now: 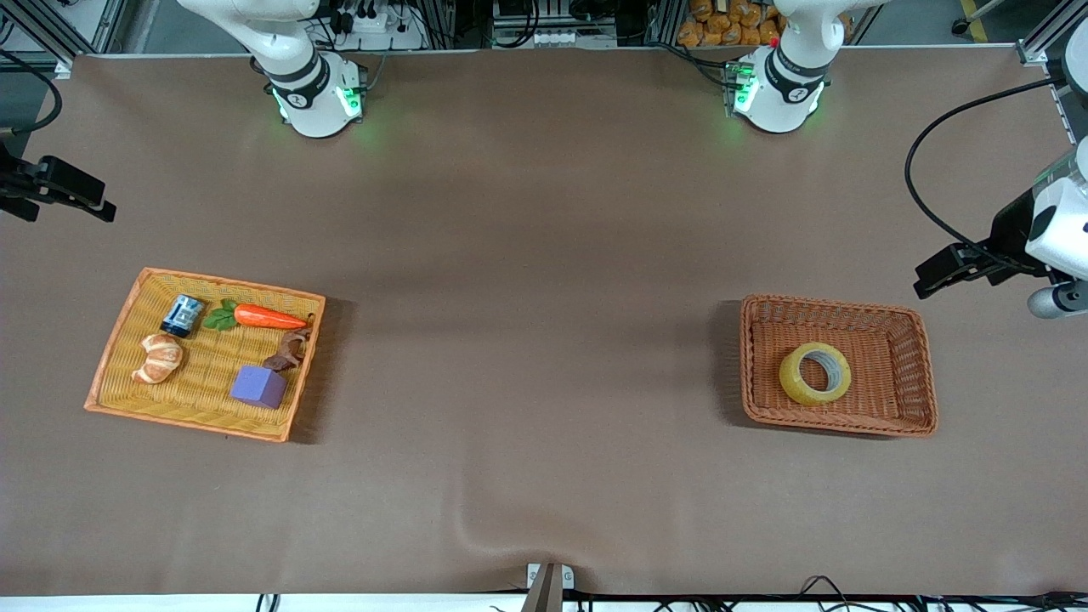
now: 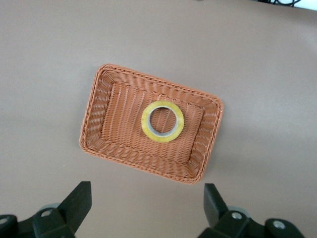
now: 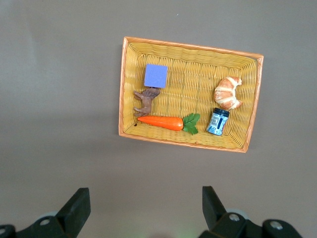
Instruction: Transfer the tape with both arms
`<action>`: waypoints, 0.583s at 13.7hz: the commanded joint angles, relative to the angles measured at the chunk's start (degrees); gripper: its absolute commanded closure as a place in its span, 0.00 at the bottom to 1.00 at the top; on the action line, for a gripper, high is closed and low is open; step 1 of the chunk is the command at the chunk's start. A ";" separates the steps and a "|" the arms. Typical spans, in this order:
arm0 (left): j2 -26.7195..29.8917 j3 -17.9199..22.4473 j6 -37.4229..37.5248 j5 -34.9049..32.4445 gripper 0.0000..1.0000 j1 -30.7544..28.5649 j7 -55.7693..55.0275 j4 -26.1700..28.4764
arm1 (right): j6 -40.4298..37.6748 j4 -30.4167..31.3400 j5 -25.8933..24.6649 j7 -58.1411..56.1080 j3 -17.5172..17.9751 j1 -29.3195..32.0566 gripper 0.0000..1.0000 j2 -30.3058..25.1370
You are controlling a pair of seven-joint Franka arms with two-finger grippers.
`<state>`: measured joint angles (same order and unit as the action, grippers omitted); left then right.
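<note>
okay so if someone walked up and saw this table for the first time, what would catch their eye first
Probably the yellowish tape, lying flat and alone in the brown basket toward the left arm's end of the table. Next, the yellow tray toward the right arm's end, holding an orange carrot, a croissant, a purple block, a small brown figure and a little blue container. The left gripper and right gripper wait open, each above its own basket.

We are seeing both arms cut off at the front view's edges: the left gripper (image 1: 931,280) is showing whole, the right gripper (image 1: 106,211) only partly, and the small can's (image 1: 183,315) label is staying too small to read
</note>
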<state>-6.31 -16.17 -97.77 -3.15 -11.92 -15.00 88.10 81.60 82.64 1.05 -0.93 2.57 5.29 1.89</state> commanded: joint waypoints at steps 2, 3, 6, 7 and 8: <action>1.99 -0.09 3.46 -1.33 0.00 -0.47 1.73 0.05 | -0.83 -1.07 0.18 0.49 0.86 0.95 0.00 0.48; 2.44 -0.09 3.55 -1.33 0.00 -0.47 1.65 0.05 | -0.83 -1.07 0.27 0.58 0.86 0.87 0.00 0.39; 3.14 0.26 3.55 -1.60 0.00 -0.65 4.79 0.05 | -0.83 -1.07 0.36 0.32 0.95 0.52 0.00 0.39; 3.58 0.96 3.55 -1.16 0.00 -0.30 5.85 0.05 | -0.83 -1.07 0.36 0.14 1.12 0.43 0.00 0.31; 3.76 1.57 3.72 -1.16 0.00 0.40 5.86 0.14 | -0.83 -1.07 0.01 0.49 1.30 0.08 0.00 0.30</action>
<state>-4.03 -15.52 -95.23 -3.48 -12.05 -11.00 88.01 81.58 82.64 1.05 -0.94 3.04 5.27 1.90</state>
